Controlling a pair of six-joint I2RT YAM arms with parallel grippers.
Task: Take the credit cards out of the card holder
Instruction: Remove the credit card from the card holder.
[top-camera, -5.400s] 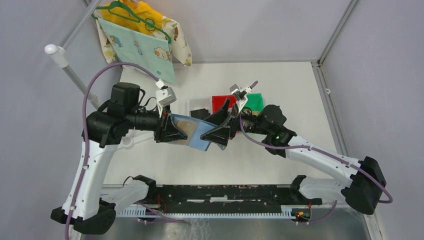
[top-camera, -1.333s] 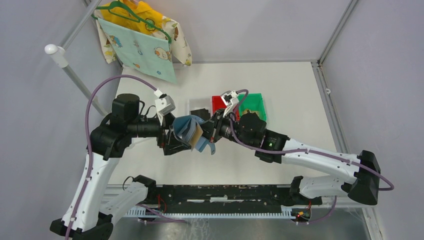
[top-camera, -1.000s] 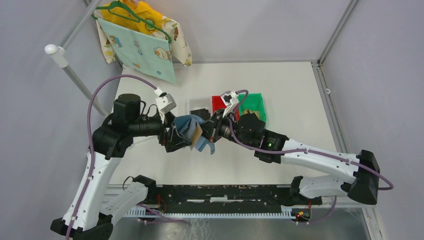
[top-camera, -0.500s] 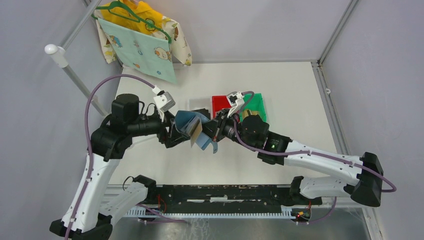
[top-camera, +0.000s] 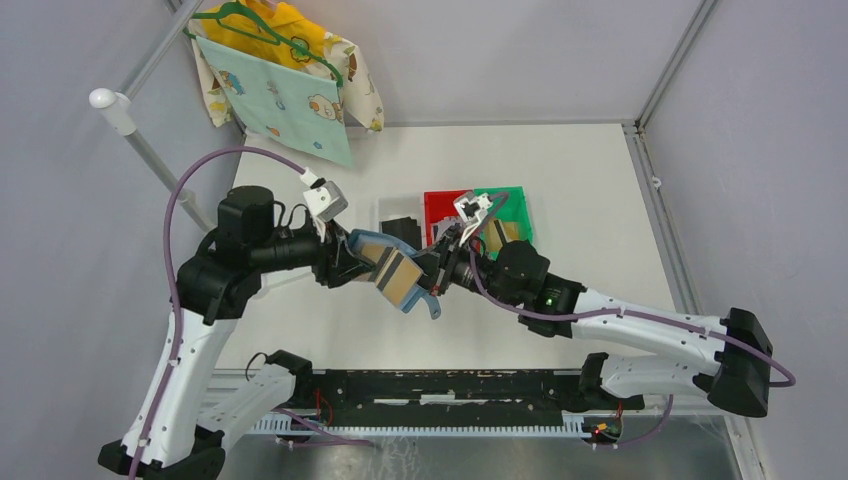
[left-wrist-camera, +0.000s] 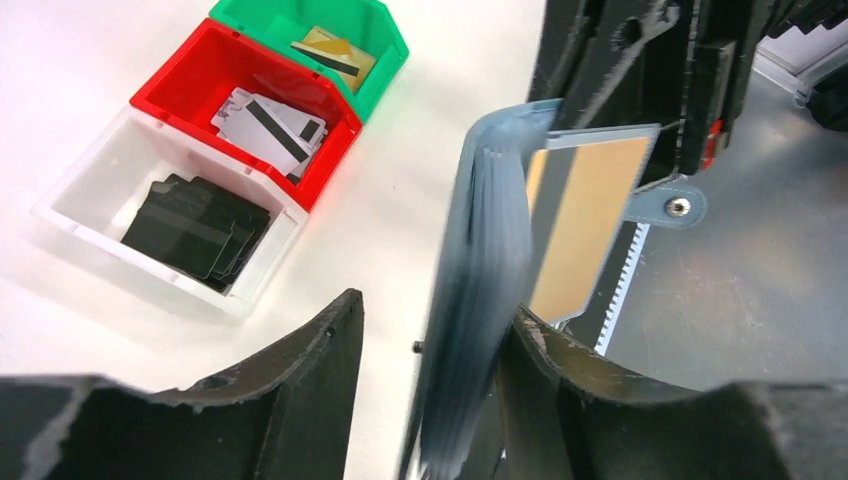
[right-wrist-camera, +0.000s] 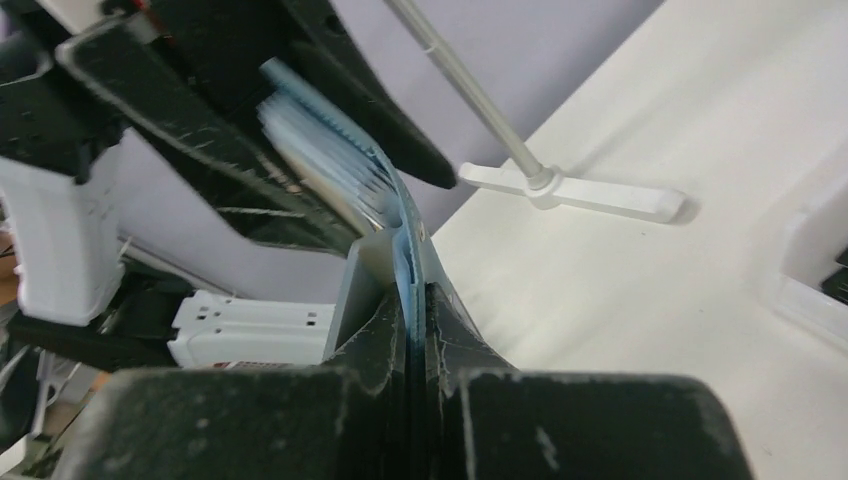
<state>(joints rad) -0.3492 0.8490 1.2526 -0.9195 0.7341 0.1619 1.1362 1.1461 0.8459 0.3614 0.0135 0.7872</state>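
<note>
Grey walls (top-camera: 520, 50) enclose a white table (top-camera: 585, 180), patterned cloths (top-camera: 280, 92) hanging far left.

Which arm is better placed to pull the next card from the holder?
Probably right: the right gripper pinches a flap of the card holder, close to the bins, while the left gripper straddles its stacked pockets.

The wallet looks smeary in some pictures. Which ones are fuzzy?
Left wrist view: the card holder is smeared close to the lens, while the red bin behind looks sharp. Right wrist view: its leaves are soft too. Top external view: it looks clear.
</note>
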